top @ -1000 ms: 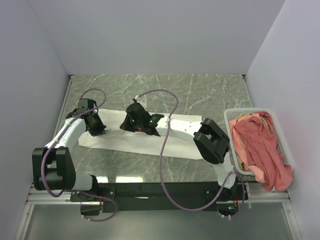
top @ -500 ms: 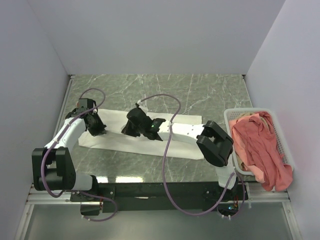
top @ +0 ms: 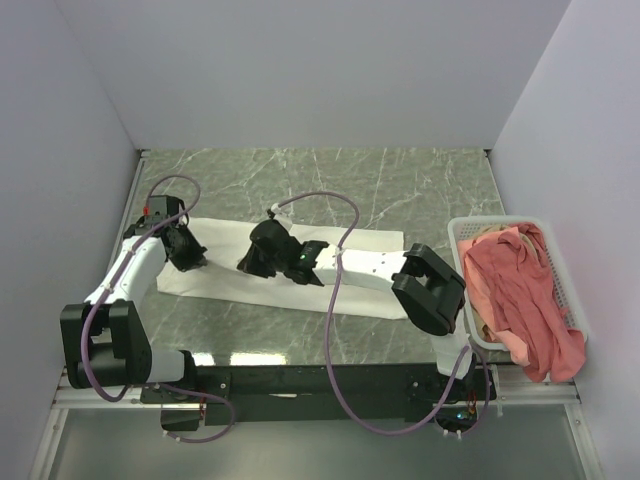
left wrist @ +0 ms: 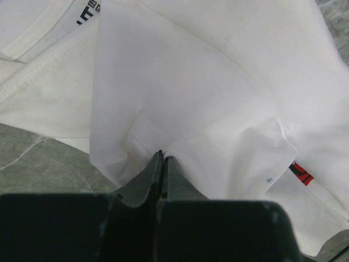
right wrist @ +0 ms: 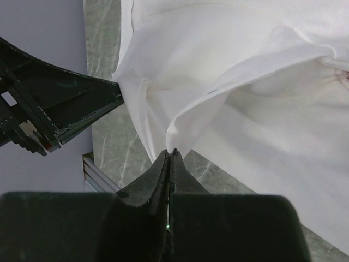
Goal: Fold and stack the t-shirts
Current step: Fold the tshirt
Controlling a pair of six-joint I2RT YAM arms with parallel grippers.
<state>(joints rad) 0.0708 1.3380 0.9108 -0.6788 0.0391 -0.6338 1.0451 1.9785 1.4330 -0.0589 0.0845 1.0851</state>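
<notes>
The left gripper [left wrist: 162, 158] is pinched closed on a fold of the white t-shirt [left wrist: 207, 93], and the right gripper [right wrist: 170, 154] is clamped tight on its edge; only the wrist views show this. Overhead, the shirt lies across the marble table [top: 400, 185], with a salmon-pink t-shirt [top: 520, 290] heaped in the basket [top: 497, 221] at right.

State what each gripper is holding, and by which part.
The white t-shirt: left gripper pinches a puckered fold edge, right gripper a folded edge.

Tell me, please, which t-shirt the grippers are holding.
The white t-shirt, pinched by the left gripper and right gripper; the salmon-pink t-shirt lies in the basket.
</notes>
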